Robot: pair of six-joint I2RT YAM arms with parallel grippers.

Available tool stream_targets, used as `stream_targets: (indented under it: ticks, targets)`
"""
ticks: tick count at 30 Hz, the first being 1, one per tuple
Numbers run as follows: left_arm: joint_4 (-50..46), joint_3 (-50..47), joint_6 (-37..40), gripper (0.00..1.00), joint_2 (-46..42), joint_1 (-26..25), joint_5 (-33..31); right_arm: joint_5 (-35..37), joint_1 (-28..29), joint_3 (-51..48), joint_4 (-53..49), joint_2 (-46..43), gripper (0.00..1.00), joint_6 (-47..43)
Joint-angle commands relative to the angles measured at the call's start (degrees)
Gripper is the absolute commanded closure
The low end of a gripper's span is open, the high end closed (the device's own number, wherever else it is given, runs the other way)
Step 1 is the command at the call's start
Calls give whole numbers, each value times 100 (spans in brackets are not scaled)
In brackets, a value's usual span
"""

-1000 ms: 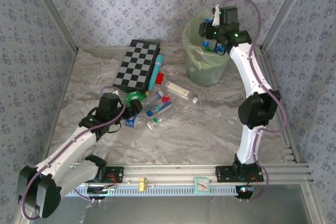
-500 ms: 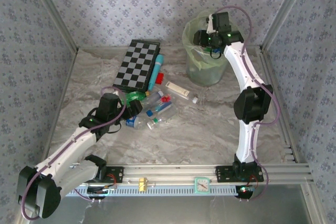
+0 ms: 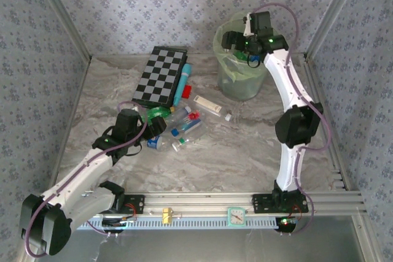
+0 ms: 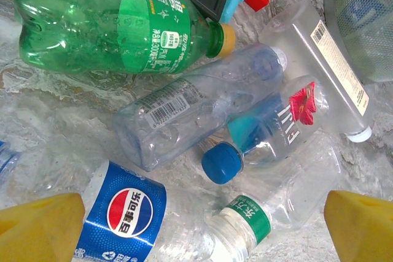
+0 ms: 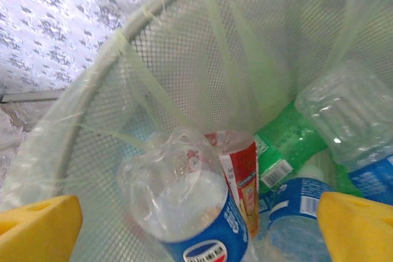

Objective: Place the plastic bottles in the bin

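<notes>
While the right claw (image 5: 199,228) hangs released over the bin (image 5: 116,38), left claw (image 4: 202,225) gapes too.

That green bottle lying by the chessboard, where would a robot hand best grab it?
Probably around the labelled middle of the green bottle, from straight above, with the fingers across its width. It lies on its side, the body is evenly round there, and the clear bottle with the barcode crowds its cap end.

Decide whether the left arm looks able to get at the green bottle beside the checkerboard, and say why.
Probably yes. The left arm hangs just over the pile, jaws open; the green bottle lies uncovered at the pile's edge. The checkerboard close beside it may crowd one jaw.
</notes>
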Motion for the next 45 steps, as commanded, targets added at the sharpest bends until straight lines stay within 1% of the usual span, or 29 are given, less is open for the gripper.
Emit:
stream_targets:
  ticks: [1, 3, 7, 12, 15, 17, 20, 22, 24, 27, 32, 36, 45]
  targets:
    - [-72, -3, -148, 0, -69, -4, -168, 372, -3, -490, 317, -929, 0, -211]
    - [-54, -29, -249, 0, -80, -4, -243, 524, 67, -1128, 556, -1467, 0, -265]
    - [9, -110, -486, 0, -121, -4, -365, 812, 319, -2606, 1364, -2549, 0, -339]
    - [176, -264, -919, 0, -133, -4, -482, 1198, 917, -4496, 2086, -3837, 0, -347]
    - [262, -369, -1217, 0, -92, -4, -538, 1456, 1356, -5610, 2669, -4452, 0, -144]
    - [312, -452, -1443, 0, -68, -4, -599, 1561, 1635, -6230, 2954, -4715, 0, 53]
    - [391, -594, -1812, 0, -21, -3, -706, 2100, 2182, -6891, 3231, -4936, 0, 312]
    - [430, -685, -2040, 0, -9, -12, -759, 2388, 2471, -7293, 3502, -4998, 0, 578]
    - [468, -750, -2268, 0, 14, -12, -779, 2471, 2727, -7638, 3821, -4959, 0, 809]
    - [489, -832, -2513, 0, 41, -13, -798, 2636, 3069, -7821, 3953, -4782, 0, 967]
    - [537, -928, -2783, 0, 155, -19, -843, 3050, 3576, -7733, 3884, -4367, 0, 980]
    - [645, -993, -2928, 0, 292, -21, -843, 3182, 3781, -7442, 3770, -4017, 0, 878]
    - [840, -1033, -2895, 0, 655, -26, -787, 3619, 4176, -6795, 3367, -3433, 0, 464]
